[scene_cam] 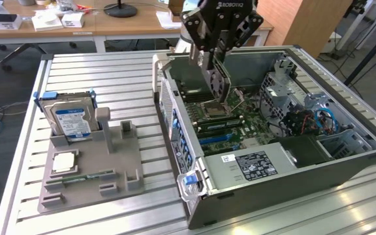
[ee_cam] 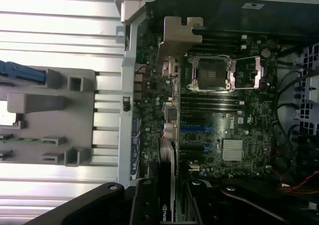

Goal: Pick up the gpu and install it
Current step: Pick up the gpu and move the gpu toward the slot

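The gpu (scene_cam: pixel 218 85) is a thin dark card hanging on edge from my gripper (scene_cam: pixel 215 68), which is shut on its upper end. It hovers over the open computer case (scene_cam: pixel 293 169), high above the motherboard (scene_cam: pixel 234 122) near the processor socket. In the wrist view the gpu (ee_cam: pixel 167 158) runs edge-on away from my gripper (ee_cam: pixel 172 207), and its metal end bracket (ee_cam: pixel 177 41) points toward the case's rear wall. The blue expansion slots (ee_cam: pixel 194 128) lie beside the card on the motherboard (ee_cam: pixel 224 115).
A grey parts holder (scene_cam: pixel 90 171) sits on the slatted metal table at the exterior view's left, with a silver hard drive (scene_cam: pixel 70 120), a processor chip (scene_cam: pixel 64 161) and a green memory stick (scene_cam: pixel 77 178). Cables and a drive cage (scene_cam: pixel 318 120) fill the case's far end.
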`<state>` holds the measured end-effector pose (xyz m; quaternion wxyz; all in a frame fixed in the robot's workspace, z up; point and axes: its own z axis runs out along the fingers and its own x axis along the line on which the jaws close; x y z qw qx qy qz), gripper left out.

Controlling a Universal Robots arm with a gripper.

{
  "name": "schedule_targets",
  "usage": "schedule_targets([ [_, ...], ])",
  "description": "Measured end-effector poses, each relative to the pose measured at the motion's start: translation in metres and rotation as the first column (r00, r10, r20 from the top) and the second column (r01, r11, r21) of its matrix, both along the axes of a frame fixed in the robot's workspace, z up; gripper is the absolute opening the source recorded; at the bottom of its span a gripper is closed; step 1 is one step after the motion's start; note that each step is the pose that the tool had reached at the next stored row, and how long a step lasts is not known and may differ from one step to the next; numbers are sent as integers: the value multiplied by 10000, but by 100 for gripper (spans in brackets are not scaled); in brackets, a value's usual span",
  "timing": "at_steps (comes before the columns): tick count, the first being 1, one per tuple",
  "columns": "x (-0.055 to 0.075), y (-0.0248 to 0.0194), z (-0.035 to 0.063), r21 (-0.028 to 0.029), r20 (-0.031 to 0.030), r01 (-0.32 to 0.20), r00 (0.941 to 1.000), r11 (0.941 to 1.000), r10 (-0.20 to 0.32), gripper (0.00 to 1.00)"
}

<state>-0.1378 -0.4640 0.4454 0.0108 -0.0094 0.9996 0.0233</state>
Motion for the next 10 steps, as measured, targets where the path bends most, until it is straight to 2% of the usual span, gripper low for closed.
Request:
schedule_targets([
  [10, 402, 0, 0, 0, 0, 0, 10000, 10000, 0, 26],
])
